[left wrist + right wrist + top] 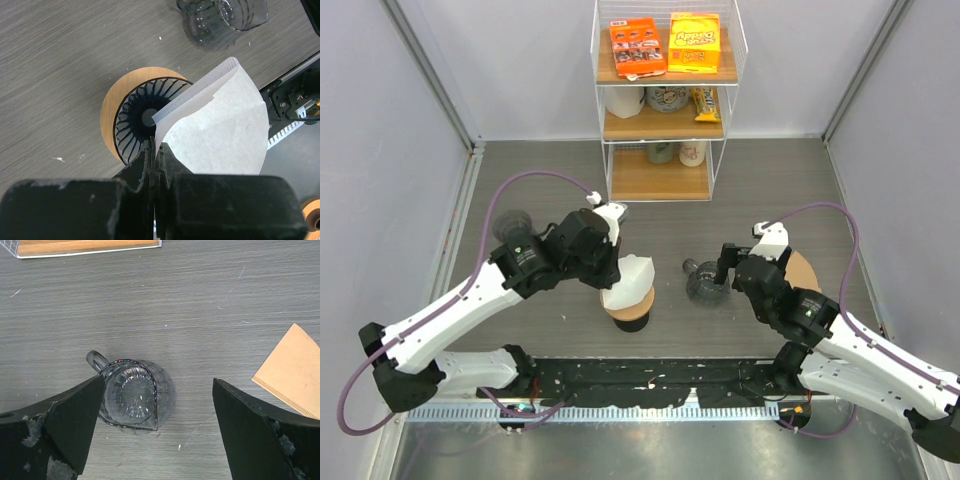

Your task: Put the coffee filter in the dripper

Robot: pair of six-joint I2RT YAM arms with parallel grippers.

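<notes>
Where the table (790,190) comes closest to the arm bases, the dripper (633,310) stands upright. It is a black cup with ribs inside and a round wooden ring around it. Right above the dripper hangs the white paper filter (627,278). The left claw (155,150) has its two fingers pressed tight on one edge of the filter, pinching it. From the left wrist camera, the filter fans out wide from the fingers. Its crimped edge lies across the middle of the dripper. The filter is tilted, not sitting down inside the cup. I cannot tell if the paper touches the dripper's rim.

To the right of the dripper, near it but apart, a glass jug (705,283) with a small handle sits on the table. The right claw (159,382) hovers over the jug with its fingers spread wide, holding nothing. Further right of the dripper, past the jug, a flat brown paper (295,367) lies on the table.

Far behind the dripper, against the back wall, is a wire shelf (665,185) with wooden boards. Two boxes (638,47) lie on its top board, and cups (625,100) stand on the board below.
</notes>
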